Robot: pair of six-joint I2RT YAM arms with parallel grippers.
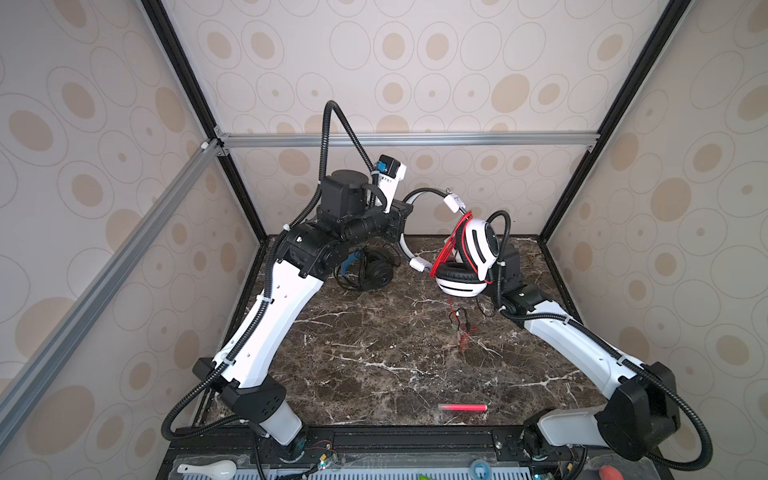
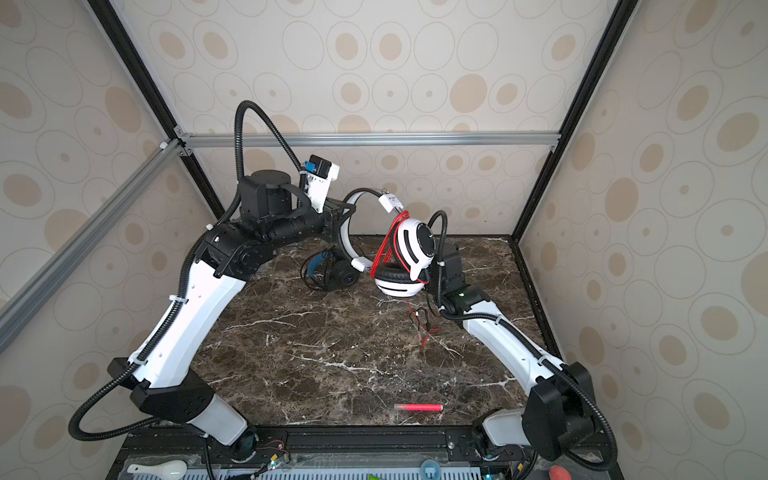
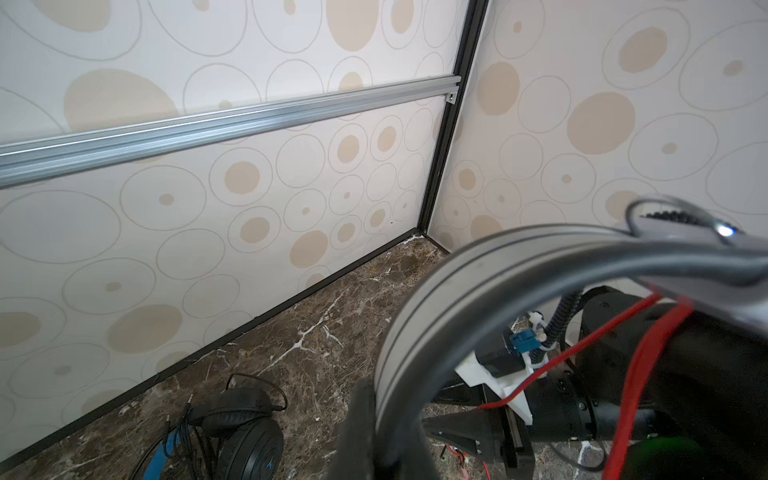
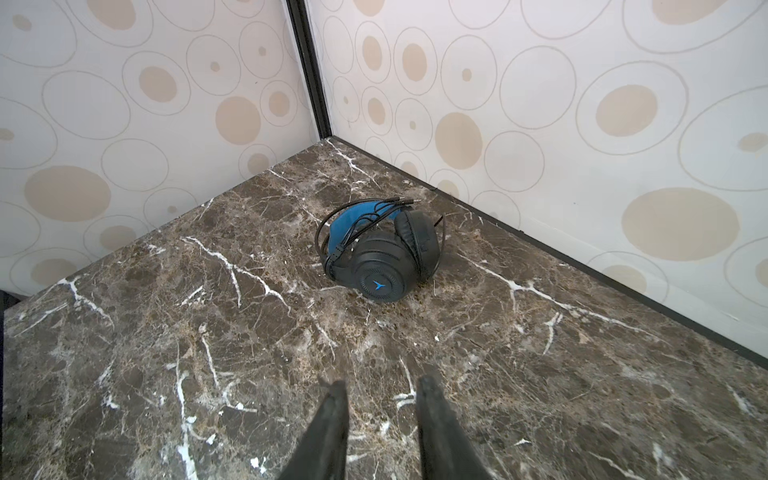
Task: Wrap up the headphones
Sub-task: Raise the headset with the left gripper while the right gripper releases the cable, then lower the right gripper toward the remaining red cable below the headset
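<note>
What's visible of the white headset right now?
The white headset hangs above the table, with the left gripper shut on its headband, a glossy white plastic-looking arc with dark edges. It has two white cups with black stripes and black pads: one stands upright, the other lies flat below it. A thin red cable is looped several times between the cups and the band. Its loose end trails down to the table.

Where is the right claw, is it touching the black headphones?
Apart. In the right wrist view the right gripper hangs open, and a wide stretch of table separates it from the black headphones.
</note>
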